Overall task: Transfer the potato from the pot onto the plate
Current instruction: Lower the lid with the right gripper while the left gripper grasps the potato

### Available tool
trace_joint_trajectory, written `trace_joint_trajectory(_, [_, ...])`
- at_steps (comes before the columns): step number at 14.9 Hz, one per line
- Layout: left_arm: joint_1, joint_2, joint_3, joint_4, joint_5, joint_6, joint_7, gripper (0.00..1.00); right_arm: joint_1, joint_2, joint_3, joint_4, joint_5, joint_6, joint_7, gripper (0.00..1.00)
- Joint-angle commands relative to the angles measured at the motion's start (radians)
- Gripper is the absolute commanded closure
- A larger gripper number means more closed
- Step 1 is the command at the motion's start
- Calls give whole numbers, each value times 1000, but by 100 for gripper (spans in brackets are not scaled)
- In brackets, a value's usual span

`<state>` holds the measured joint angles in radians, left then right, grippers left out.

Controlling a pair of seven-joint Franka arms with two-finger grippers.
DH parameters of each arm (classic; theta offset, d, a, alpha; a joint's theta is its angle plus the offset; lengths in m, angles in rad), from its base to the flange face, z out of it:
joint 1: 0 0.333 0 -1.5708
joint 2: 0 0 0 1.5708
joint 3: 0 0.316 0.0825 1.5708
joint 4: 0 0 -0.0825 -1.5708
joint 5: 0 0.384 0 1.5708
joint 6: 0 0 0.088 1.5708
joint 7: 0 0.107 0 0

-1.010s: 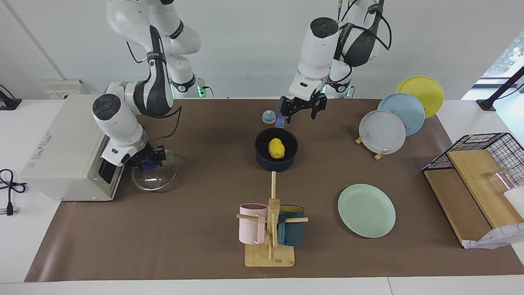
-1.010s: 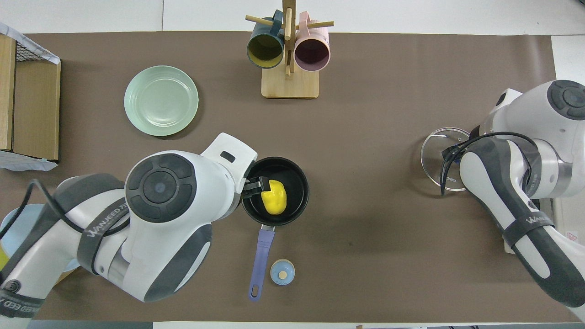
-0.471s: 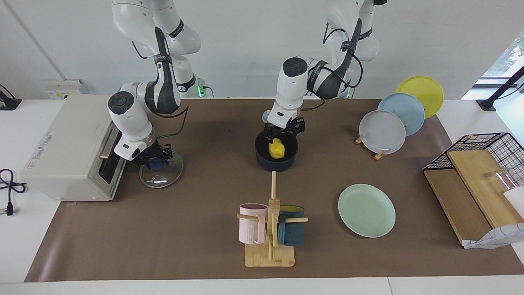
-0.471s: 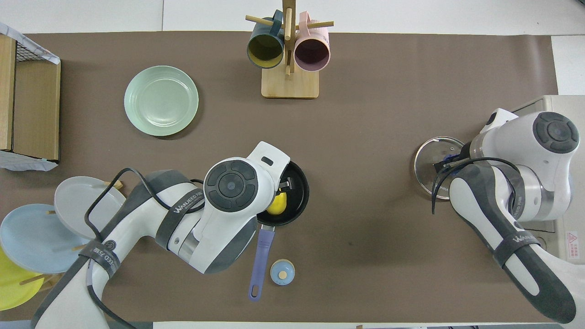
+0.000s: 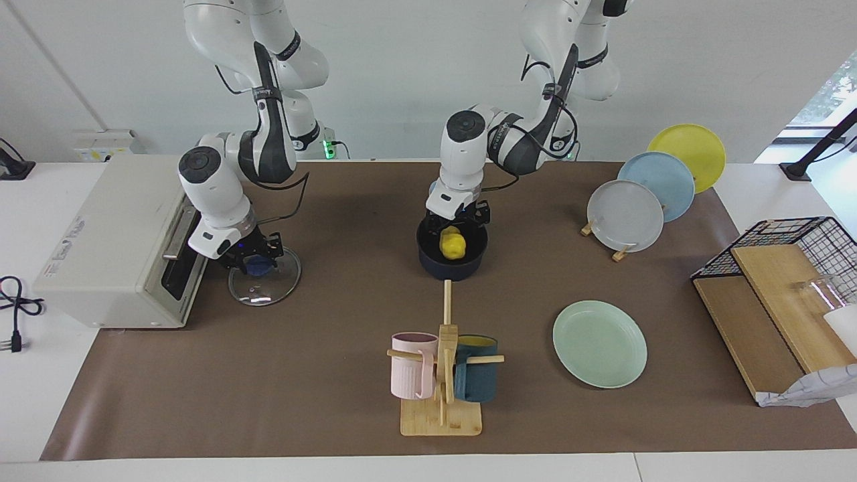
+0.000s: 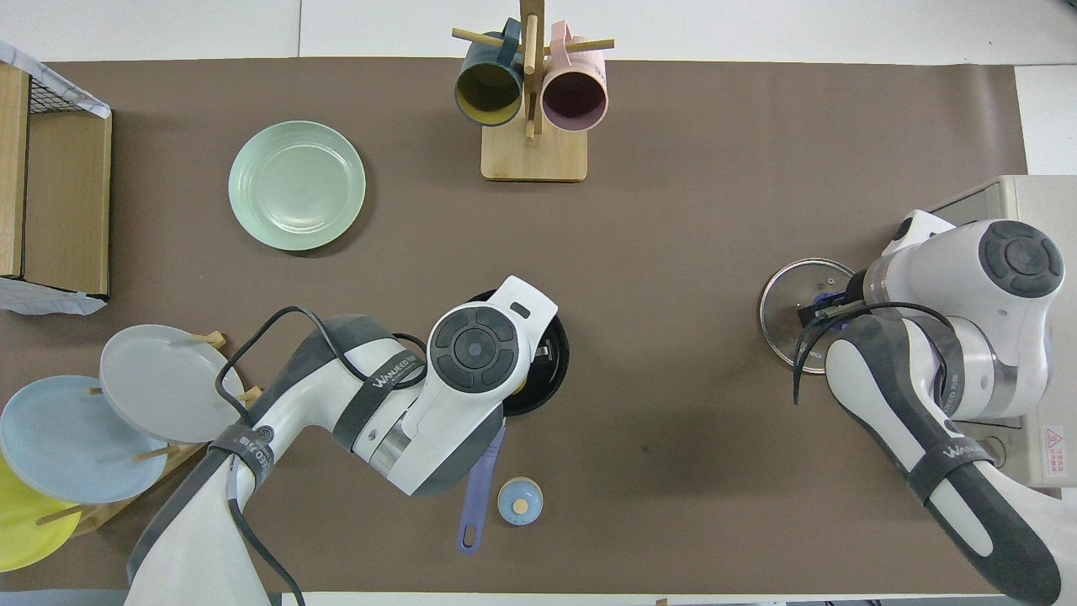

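Observation:
The yellow potato (image 5: 453, 243) lies in the dark blue pot (image 5: 452, 266) near the middle of the table. My left gripper (image 5: 457, 221) is low over the pot, open, with a finger on each side of the potato's top. In the overhead view the left wrist hides the potato; only the pot's rim (image 6: 557, 370) and blue handle (image 6: 478, 498) show. The mint-green plate (image 5: 599, 343) lies bare, farther from the robots than the pot, toward the left arm's end; it also shows in the overhead view (image 6: 297, 185). My right gripper (image 5: 249, 260) is opening around the blue knob of a glass lid (image 5: 264, 284).
A white oven (image 5: 107, 234) stands beside the lid at the right arm's end. A mug rack (image 5: 442, 375) with a pink and a dark blue mug stands farther out than the pot. A rack of grey, light blue and yellow plates (image 5: 626, 214) and a wire basket (image 5: 803, 248) stand at the left arm's end. A small blue bell (image 6: 519, 502) sits by the pot's handle.
My left gripper has come down from above the pot to the potato in the pot. My right gripper has shifted the glass lid a little away from the oven.

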<state>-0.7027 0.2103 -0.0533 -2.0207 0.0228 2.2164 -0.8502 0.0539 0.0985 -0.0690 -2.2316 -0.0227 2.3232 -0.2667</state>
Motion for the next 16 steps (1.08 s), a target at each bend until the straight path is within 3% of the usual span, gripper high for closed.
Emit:
trace_joint_trajectory(1, [-30,20,18,4,26,13,-17,0,-5,-16,12,19,7,-7,0,0])
trace_joint_trajectory(5, [-47,26,18,2,29,13,-18,0,3,-14,17,163,9,-151,3,0])
trace_joint_trajectory(13, [-49,43,18,2,31,13,-18,0,7,-46,17,527,9,-637,126,0])
trace_joint_trajectory(16, [-49,43,18,2,31,9,-18,41,6,-87,17,583,10,-755,126,0])
